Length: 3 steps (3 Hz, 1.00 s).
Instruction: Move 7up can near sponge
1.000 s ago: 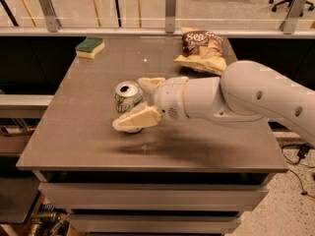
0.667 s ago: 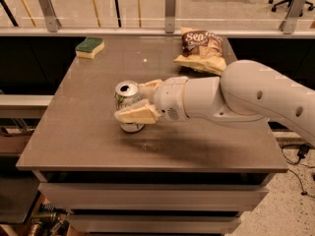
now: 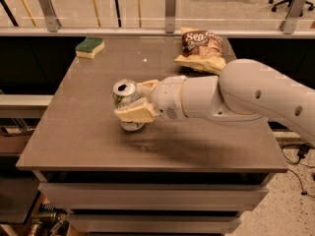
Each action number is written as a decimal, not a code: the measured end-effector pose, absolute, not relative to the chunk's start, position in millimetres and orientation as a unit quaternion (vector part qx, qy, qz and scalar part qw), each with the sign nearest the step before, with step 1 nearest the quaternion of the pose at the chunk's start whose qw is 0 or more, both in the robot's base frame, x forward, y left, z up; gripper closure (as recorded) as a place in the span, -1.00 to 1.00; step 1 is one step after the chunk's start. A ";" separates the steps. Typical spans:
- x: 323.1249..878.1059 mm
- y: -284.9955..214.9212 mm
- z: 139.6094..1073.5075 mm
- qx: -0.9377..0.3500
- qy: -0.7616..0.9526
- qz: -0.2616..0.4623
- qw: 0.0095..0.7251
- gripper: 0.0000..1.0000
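The 7up can [image 3: 125, 93] stands upright near the middle of the grey table [image 3: 88, 141], silver with a pull-tab top. My gripper [image 3: 138, 100] reaches in from the right and its two cream fingers are closed around the can, one behind it and one in front. The can's base rests on or just above the table. The sponge [image 3: 89, 46], green on top and pale yellow below, lies at the table's far left corner, well apart from the can.
A brown and yellow chip bag [image 3: 201, 50] lies at the far right of the table. My white arm [image 3: 256, 97] spans the right half. A railing with glass [image 3: 167, 14] runs behind the table.
The gripper's fingers have closed in from a wider spread onto the can. The can has stayed in about the same place.
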<state>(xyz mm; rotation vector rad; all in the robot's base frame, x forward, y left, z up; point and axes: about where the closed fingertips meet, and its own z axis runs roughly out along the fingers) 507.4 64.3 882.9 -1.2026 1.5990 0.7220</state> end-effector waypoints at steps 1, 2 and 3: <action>506.2 66.3 884.3 -0.496 0.656 0.296 0.486 1.00; 519.2 70.3 899.0 -0.498 0.658 0.288 0.487 1.00; 542.8 78.8 928.7 -0.497 0.661 0.269 0.493 1.00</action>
